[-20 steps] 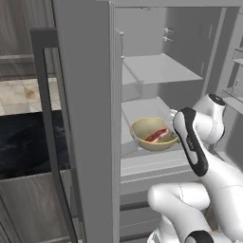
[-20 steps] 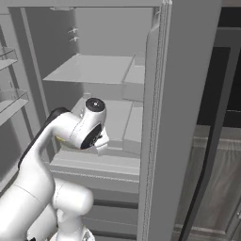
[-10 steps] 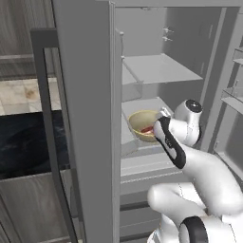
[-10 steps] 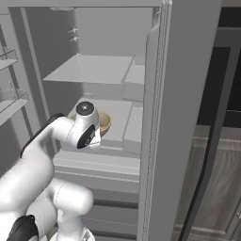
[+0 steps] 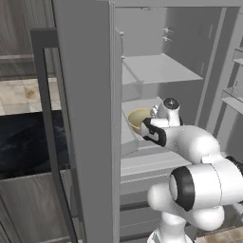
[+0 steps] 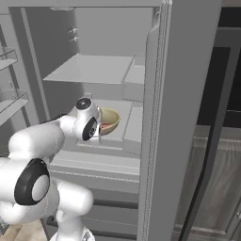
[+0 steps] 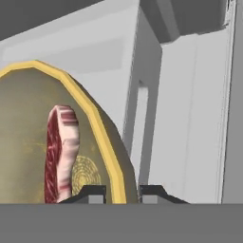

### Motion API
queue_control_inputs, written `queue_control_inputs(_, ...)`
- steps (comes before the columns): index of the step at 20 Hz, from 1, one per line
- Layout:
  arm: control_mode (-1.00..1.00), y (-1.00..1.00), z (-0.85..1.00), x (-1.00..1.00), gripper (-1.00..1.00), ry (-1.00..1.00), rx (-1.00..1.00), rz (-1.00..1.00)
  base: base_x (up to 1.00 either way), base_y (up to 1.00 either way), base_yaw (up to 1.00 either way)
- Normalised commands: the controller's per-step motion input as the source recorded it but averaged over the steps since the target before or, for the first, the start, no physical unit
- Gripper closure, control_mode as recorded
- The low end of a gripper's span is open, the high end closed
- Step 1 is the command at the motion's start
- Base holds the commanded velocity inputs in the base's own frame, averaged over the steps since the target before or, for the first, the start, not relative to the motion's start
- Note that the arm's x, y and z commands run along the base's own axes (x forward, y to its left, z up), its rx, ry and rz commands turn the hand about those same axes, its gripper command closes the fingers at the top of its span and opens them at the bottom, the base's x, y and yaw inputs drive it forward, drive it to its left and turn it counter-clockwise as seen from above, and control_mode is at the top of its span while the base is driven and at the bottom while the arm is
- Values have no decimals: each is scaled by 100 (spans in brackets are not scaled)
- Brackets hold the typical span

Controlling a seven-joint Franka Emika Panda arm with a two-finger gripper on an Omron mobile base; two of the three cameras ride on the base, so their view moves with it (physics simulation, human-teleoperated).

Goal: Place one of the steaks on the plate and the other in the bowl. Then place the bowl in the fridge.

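Note:
The tan-yellow bowl (image 7: 28, 142) sits between my fingertips, and my gripper (image 7: 122, 193) is shut on its rim. One pinkish-red marbled steak (image 7: 61, 152) lies inside it, leaning against the wall. The bowl (image 5: 137, 118) is inside the open grey fridge (image 5: 85, 118), just over the middle shelf; whether it rests on the shelf I cannot tell. From the right side the bowl (image 6: 109, 121) shows behind my wrist, inside the fridge (image 6: 183, 117). The plate and the other steak are out of view.
An upper fridge shelf (image 5: 156, 69) hangs above the bowl. Door bins (image 5: 235, 95) line the right door, and bins (image 6: 12, 101) show at the left of the right base view. Drawers (image 5: 142, 209) lie below. A dark counter (image 5: 23, 142) is left of the door.
My arm has reached further into the fridge, carrying the bowl with the steak deeper over the middle shelf. The grip on the rim has stayed the same.

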Motion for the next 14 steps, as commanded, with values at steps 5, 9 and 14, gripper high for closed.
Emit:
queue_control_inputs(5, -100, -14, -38, 69, 100, 0, 0, -12, 0, 0, 0)
queue_control_inputs(9, -100, -1, -38, 44, 100, -1, 0, -6, 0, 0, 0)
queue_control_inputs(14, -100, 0, -15, 10, -100, -6, 1, 0, 0, 0, 0)
